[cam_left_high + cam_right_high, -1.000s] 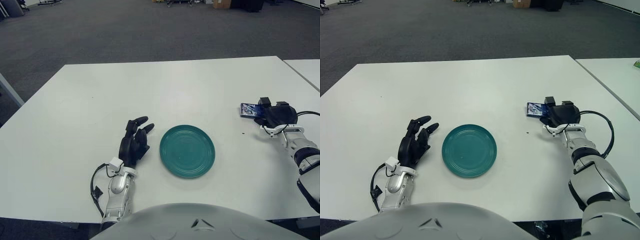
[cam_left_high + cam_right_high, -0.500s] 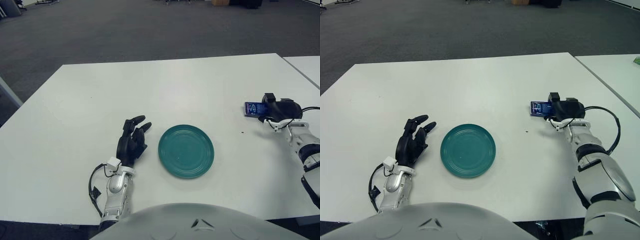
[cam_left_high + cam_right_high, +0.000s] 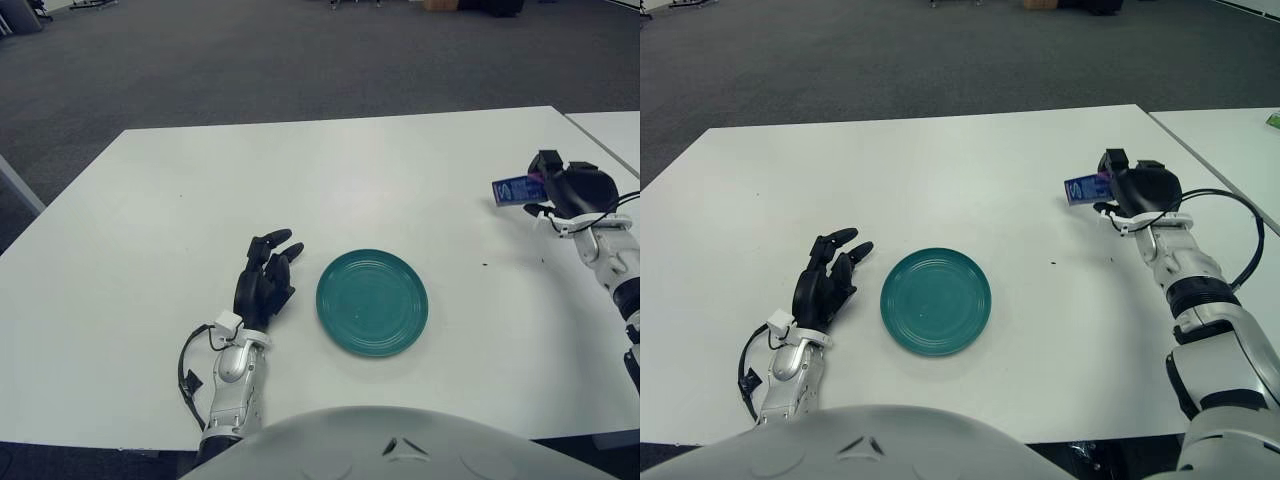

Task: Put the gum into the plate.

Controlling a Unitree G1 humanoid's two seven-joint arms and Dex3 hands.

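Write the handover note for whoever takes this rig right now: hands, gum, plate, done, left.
Right hand: shut on the blue gum pack, lifted off the white table at its right side.
Left hand: idle, fingers relaxed, showing just left of the plate.
Teal plate: near the front middle of the table, nothing in it.
Done: gum grasped and raised.
Left: carry it leftward over the plate, lower and release.

Both head-mounted eye views look forward and down, sharing one table (image 3: 330, 170).
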